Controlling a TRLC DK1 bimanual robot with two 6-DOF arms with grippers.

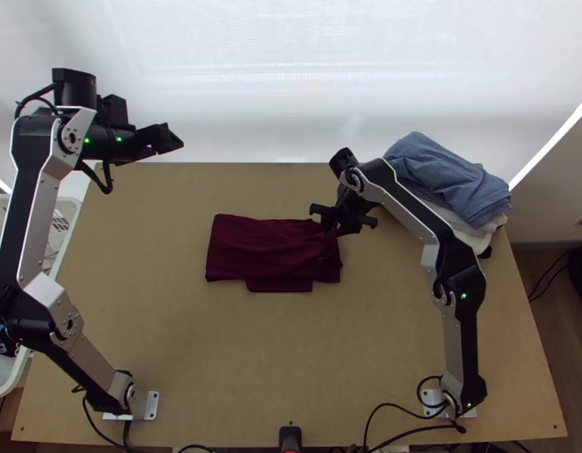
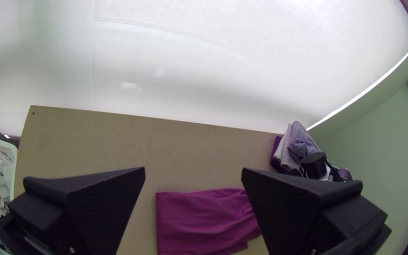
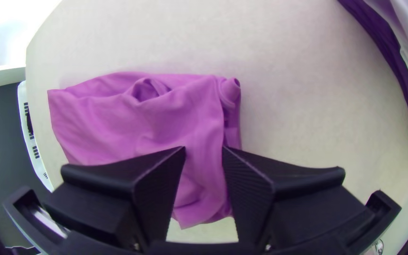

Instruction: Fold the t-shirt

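My left gripper [image 1: 170, 140] hangs beyond the table's far left corner, away from the cloth; in the left wrist view the left gripper [image 2: 193, 172] stands wide open with nothing between its fingers. The dark red t-shirt [image 1: 268, 253] lies folded into a rough rectangle mid-table, wrinkled at its right part, with a small flap at the near side. Over its far right corner is my right gripper [image 1: 337, 226]. In the right wrist view the right gripper [image 3: 204, 150] is partly open above the shirt [image 3: 142, 127], whose folded edge shows rolled layers; no cloth is visibly pinched.
A stack of folded clothes [image 1: 449, 181], blue on top, sits at the table's far right corner, beside the right arm. A white basket [image 1: 64, 219] with clothes stands along the left edge. Bare table [image 1: 291, 362] lies nearer than the shirt.
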